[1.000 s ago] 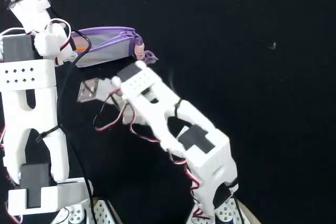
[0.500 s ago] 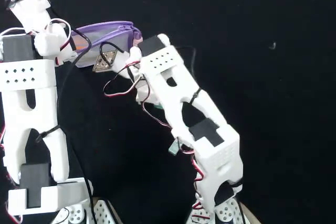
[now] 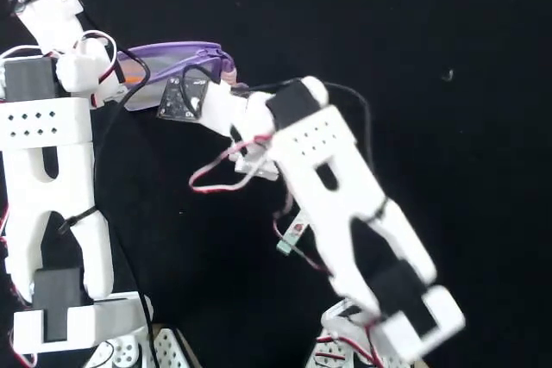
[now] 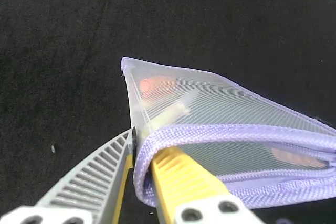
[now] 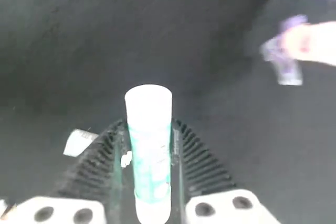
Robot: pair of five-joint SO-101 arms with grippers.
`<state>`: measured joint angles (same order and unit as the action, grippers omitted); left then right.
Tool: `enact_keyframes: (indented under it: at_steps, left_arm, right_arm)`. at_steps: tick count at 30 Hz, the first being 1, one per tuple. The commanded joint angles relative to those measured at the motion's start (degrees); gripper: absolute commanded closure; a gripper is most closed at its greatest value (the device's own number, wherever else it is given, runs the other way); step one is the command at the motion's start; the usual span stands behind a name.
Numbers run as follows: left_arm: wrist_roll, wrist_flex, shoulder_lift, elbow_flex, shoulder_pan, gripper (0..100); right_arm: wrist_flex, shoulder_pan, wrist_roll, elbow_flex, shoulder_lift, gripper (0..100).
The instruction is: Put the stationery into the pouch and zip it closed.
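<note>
Robotics lab bench: a black-draped table [image 3: 466, 109] carries a white printed left arm [image 3: 47, 170] and right arm [image 3: 345, 187], with exposed wires [image 3: 224, 183].

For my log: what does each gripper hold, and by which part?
Left gripper: pouch, by its purple zipper edge. Right gripper: white-teal stick, by its sides.

Black table [image 3: 457, 127], two white arms. L arm [image 3: 47, 152] stands along the left edge, base at bottom-left, top end at the far-left corner. Its wrist end sits over the left end of the pouch [image 3: 168, 65], which is clear mesh w/ purple trim, at top-left of table. Sth orange [image 3: 131, 80] shows thru the mesh right by L arm. R arm [image 3: 336, 178] runs diagonally from its base at bottom-right up to the pouch. Small dark circuit board [image 3: 179, 97] at its tip overlaps the pouch's near edge. Red and white wires [image 3: 226, 180] loop loose under R arm's fwd section.
</note>
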<state>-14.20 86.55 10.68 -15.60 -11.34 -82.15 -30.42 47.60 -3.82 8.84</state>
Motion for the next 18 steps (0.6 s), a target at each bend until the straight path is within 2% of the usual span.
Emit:
enact_keyframes:
  at_steps: [1, 4, 8, 18]
  left_arm:
    - [0.35, -0.97, 2.02, -0.4, -0.84, 97]
    - [0.35, -0.97, 2.02, -0.4, -0.84, 97]
    - [0.35, -0.97, 2.02, -0.4, -0.84, 97]
    - [0.35, -0.88, 2.02, -0.13, 0.57, 97]
  right_arm:
    - [13.1, -2.81, -5.45, -4.7, 10.07, 98.7]
    - [27.52, -4.57, -10.64, -12.35, 14.29, 98.7]
    - [43.6, -6.95, -10.64, -21.41, 16.22, 98.7]
    - [55.65, -8.88, -11.34, -18.51, 16.57, 98.7]
